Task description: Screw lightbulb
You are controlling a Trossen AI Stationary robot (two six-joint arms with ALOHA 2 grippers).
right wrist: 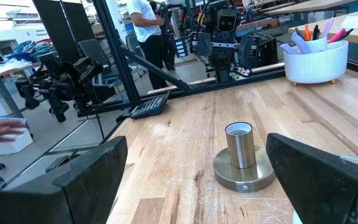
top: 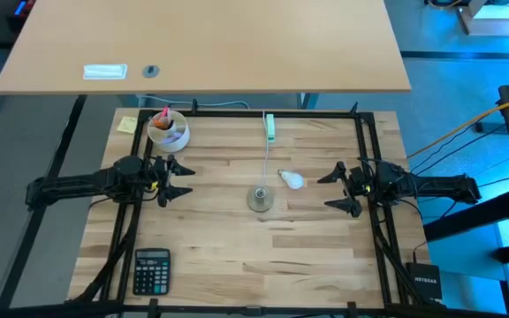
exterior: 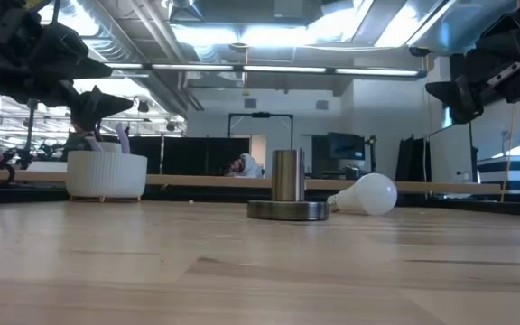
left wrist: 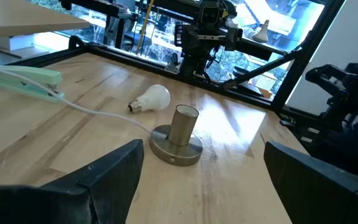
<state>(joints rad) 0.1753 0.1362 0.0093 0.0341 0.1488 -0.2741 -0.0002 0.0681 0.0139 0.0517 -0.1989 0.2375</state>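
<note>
White lightbulb (top: pixel 292 180) lies untouched on the table (top: pixel 237 238) beside the socket (top: pixel 260 199). Both the left pincer (top: pixel 173 178) and the right pincer (top: pixel 336 189) are released, so picking up comes next.

The left arm reaches in from the table's left edge, stretched level toward the middle, and its gripper (top: pixel 173 179) hangs above the tabletop with both fingers spread wide apart and nothing between them. The right arm mirrors it from the right edge, its gripper (top: pixel 337 188) likewise raised off the surface, fingers parted and empty. The two grippers face each other across the table, well apart.
</note>
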